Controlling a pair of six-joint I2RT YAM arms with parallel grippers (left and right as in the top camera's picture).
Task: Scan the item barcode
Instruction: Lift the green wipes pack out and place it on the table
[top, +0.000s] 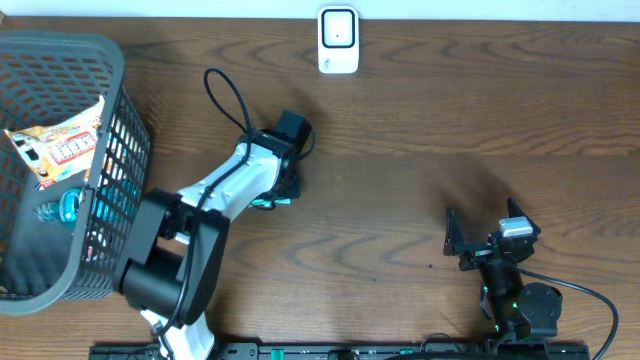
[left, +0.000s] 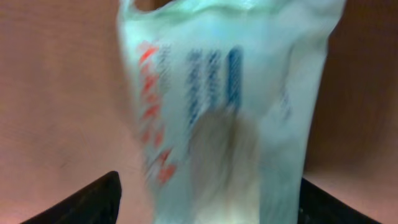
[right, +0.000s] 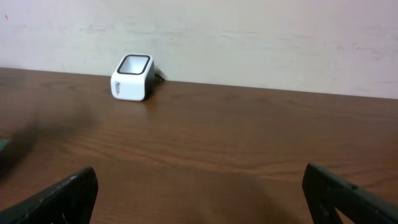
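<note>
left end effector (left: 210, 180) spread around packet (left: 224, 93), likely release for regrip, barcode side unclear; scanner (top: 338, 40) at table far edge, well apart. right end effector (right: 200, 171) spread, empty.

The left arm (top: 215, 190) reaches forward and a little to the right, with its wrist bent down. The left gripper (left: 210, 180) is open, its 2 fingers (left: 93, 202) wide apart. The right arm (top: 515, 295) is folded low near its base. The right gripper (right: 200, 171) also stands wide open and points forward, almost level.
</note>
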